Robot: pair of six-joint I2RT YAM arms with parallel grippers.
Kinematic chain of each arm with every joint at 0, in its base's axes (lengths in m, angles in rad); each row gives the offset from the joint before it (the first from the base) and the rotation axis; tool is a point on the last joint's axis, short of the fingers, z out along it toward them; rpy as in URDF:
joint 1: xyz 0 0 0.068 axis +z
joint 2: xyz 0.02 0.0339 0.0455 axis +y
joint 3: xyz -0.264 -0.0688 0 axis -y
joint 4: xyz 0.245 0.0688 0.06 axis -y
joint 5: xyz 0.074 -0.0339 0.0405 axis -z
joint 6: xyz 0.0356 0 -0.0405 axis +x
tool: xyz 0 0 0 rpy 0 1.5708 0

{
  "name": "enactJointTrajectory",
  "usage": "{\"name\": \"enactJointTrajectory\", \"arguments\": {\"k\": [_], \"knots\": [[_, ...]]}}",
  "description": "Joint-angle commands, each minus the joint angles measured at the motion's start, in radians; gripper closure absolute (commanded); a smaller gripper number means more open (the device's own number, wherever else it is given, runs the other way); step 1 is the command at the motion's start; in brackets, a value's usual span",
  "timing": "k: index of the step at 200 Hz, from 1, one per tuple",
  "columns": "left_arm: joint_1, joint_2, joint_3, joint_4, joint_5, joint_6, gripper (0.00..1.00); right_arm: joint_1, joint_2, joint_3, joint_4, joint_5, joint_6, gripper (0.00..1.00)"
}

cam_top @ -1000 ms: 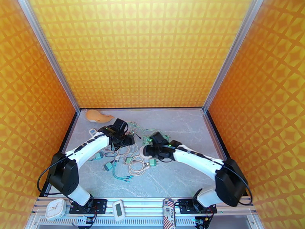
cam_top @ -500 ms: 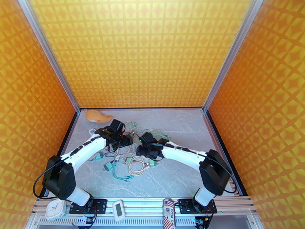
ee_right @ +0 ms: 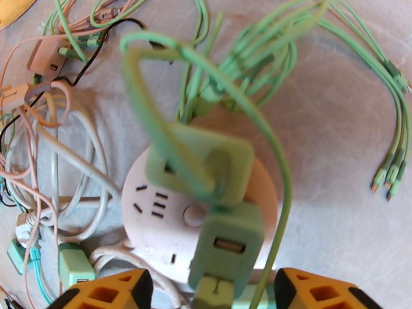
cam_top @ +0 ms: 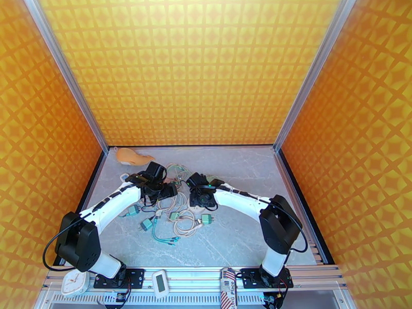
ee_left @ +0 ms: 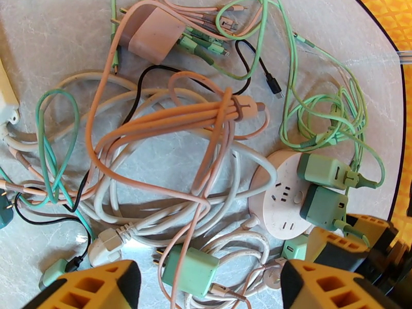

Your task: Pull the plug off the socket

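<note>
A round white socket [ee_right: 154, 217] lies on the grey table amid tangled cables, and two green plugs are pushed into it. One plug [ee_right: 201, 163] is on the upper side and the other plug [ee_right: 229, 243] is nearer my right gripper [ee_right: 211, 295]. That gripper is open, with its fingers on either side of the nearer plug and clear of it. The left wrist view shows the same socket [ee_left: 275, 202] and both plugs [ee_left: 324, 171], [ee_left: 323, 207]. My left gripper [ee_left: 206, 294] hangs open over the cable pile left of the socket. From above, both grippers [cam_top: 164, 190], [cam_top: 200, 198] sit close together.
Loose white, pink and green cables [cam_top: 175, 217] with spare green adapters spread around and in front of the socket. A pink adapter [ee_left: 154, 32] lies further off. A tan object [cam_top: 131, 157] rests at the back left corner. Orange walls enclose the table.
My right arm has swung left and further from its base, bringing its gripper over the socket, and its jaws have narrowed a little. The left gripper has shifted slightly left.
</note>
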Motion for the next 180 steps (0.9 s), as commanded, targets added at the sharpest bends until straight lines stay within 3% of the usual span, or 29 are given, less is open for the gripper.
{"name": "enactJointTrajectory", "arguments": {"k": [1, 34, 50, 75, 133, 180], "knots": [[0.01, -0.017, -0.012, 0.013, 0.012, 0.014, 0.24, -0.027, 0.032, 0.019, 0.015, -0.039, -0.067, 0.4], [0.01, -0.011, -0.01, 0.018, 0.012, 0.012, 0.24, -0.036, 0.048, 0.016, 0.026, -0.056, -0.082, 0.46], [0.01, -0.006, -0.008, 0.021, 0.012, 0.012, 0.24, -0.037, 0.053, 0.005, 0.044, -0.072, -0.083, 0.56], [0.01, 0.006, 0.0, 0.026, 0.02, 0.016, 0.24, -0.038, 0.043, -0.007, 0.071, -0.078, -0.105, 0.62], [0.01, 0.063, 0.018, 0.099, 0.099, 0.014, 0.26, -0.037, 0.024, -0.003, 0.103, -0.089, -0.254, 0.66], [-0.019, 0.177, 0.048, 0.212, 0.208, -0.017, 0.39, -0.037, 0.033, 0.023, 0.092, -0.108, -0.32, 0.67]]}}
